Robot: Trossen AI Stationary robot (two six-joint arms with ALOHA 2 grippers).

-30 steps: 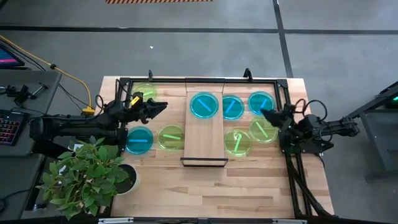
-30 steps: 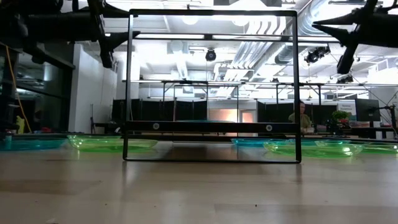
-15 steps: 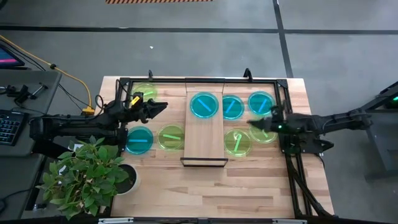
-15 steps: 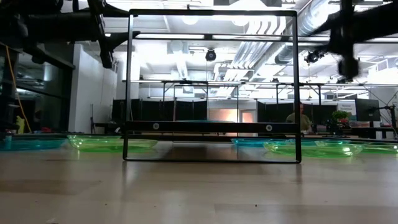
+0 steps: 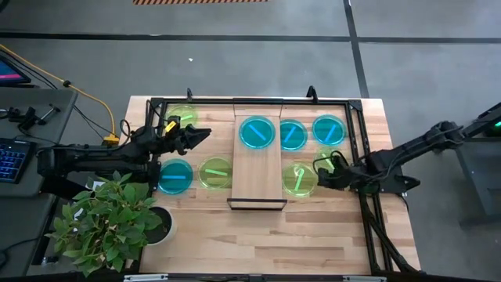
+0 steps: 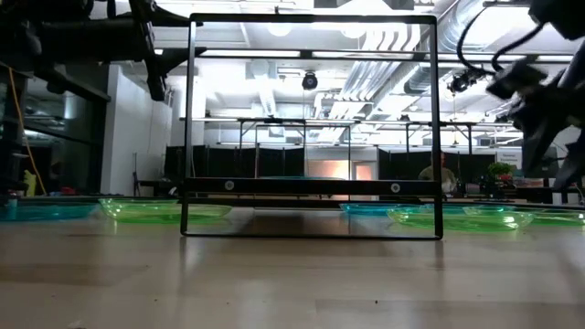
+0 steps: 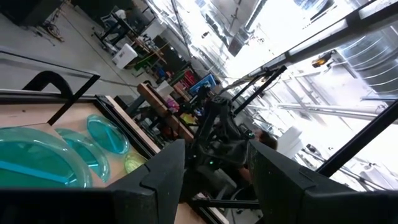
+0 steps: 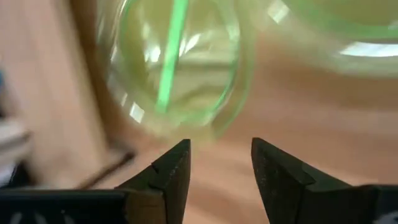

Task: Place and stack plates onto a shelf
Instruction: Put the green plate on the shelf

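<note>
The shelf point(image 5: 258, 168) is a light-wood board with a black frame at the table's middle, and one cyan plate point(image 5: 257, 133) lies on its far end. Two cyan plates point(image 5: 292, 134) point(image 5: 328, 129) and two lime plates point(image 5: 299, 179) point(image 5: 330, 163) lie flat on the table to its right. To its left lie lime plates point(image 5: 182, 116) point(image 5: 214, 172) and a cyan plate point(image 5: 174, 175). My right gripper point(image 5: 318, 177) point(image 8: 221, 162) is open just beside the near lime plate point(image 8: 177, 68), above the table. My left gripper point(image 5: 200, 135) point(image 7: 214, 168) is open and empty, held high left of the shelf.
A black metal frame point(image 5: 356, 125) runs round the table's far part and down its right side. A potted plant point(image 5: 109, 219) stands at the near left corner. Bare tabletop point(image 5: 266, 235) lies near the front edge. In the low view the shelf frame point(image 6: 311, 187) stands upright at the middle.
My right gripper has gone toward the table's left and near edges and down, from beside the far cyan plate to the right rim of the near lime plate, tipping to point downward. The plates have stayed where they were.
</note>
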